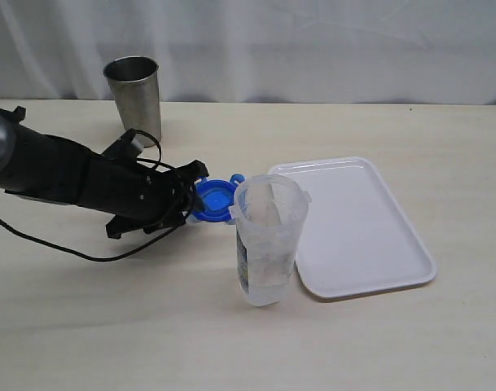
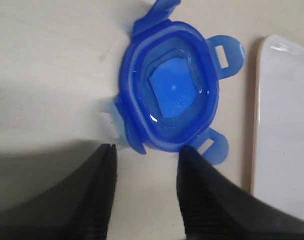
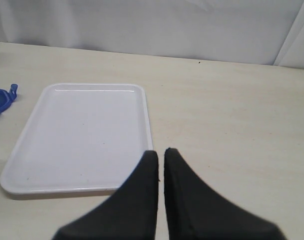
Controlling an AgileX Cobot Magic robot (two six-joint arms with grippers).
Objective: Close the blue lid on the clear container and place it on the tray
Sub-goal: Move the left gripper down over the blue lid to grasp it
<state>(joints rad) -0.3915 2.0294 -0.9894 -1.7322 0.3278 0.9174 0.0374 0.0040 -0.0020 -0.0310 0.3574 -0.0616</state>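
**Left gripper lined up on the lid, left of the tray**

Reaching low and tilted about halfway from left of the flat white rectangular plastic tray (image 1: pixel 357 216), the left gripper (image 2: pixel 147 155) has its fingers partly spread and empty, just short of the small bright blue snap-flap plastic lid (image 1: pixel 213 198) lying beside the tray's left edge. The lid looks light, stiff and slick, so pinch across the rim, not the flaps. The tall transparent plastic container (image 1: pixel 268 240) stands open at the tray's near-left corner. The right gripper (image 3: pixel 160 152) hovers by the tray, fingers pressed together on nothing.
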